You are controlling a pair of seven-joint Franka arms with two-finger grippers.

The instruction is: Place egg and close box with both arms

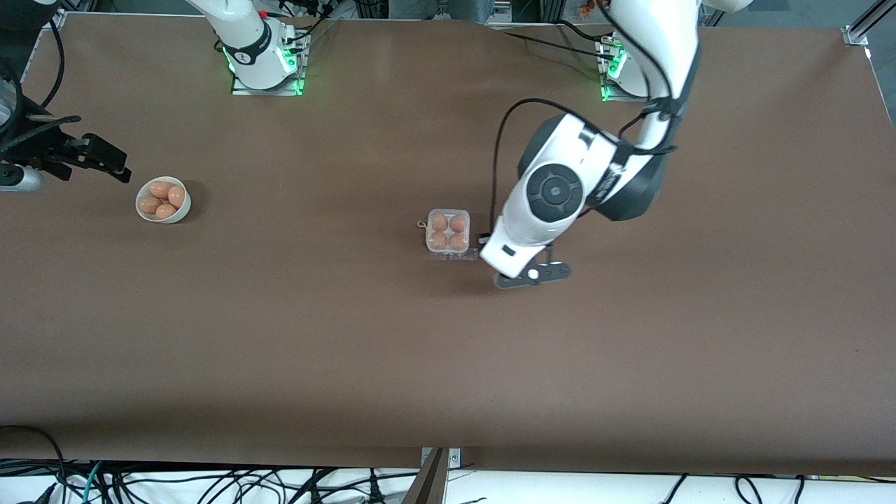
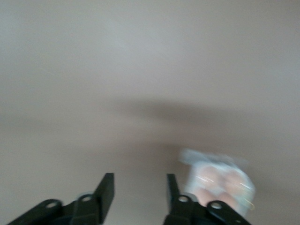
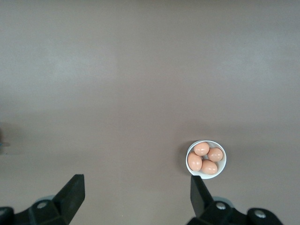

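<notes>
Near the middle of the long brown table (image 1: 350, 336), we saw the small square clear-plastic egg carton (image 1: 448, 232) sitting with all four round cells filled by smooth orange-brown eggs (image 1: 439, 222). Its transparent lid (image 1: 452, 255) appeared to lie down over the eggs, so the carton was shut. Just beside the carton, toward the left arm's end of the table, we found the left arm's black two-finger gripper (image 1: 530, 274) low over the bare tabletop; in its wrist view the left gripper (image 2: 139, 187) had its fingers (image 2: 106, 188) spread and gripped nothing, with the blurred carton (image 2: 218, 179) off to one side. At the right arm's end of the table stood a round white bowl (image 1: 163, 200) with four more orange-brown eggs inside. We noted the right arm's black gripper (image 1: 105, 162) waiting in the air beside that bowl, and its wrist view showed the right gripper (image 3: 136, 194) with fingers (image 3: 72, 193) wide apart and empty, the bowl (image 3: 206, 159) below it
</notes>
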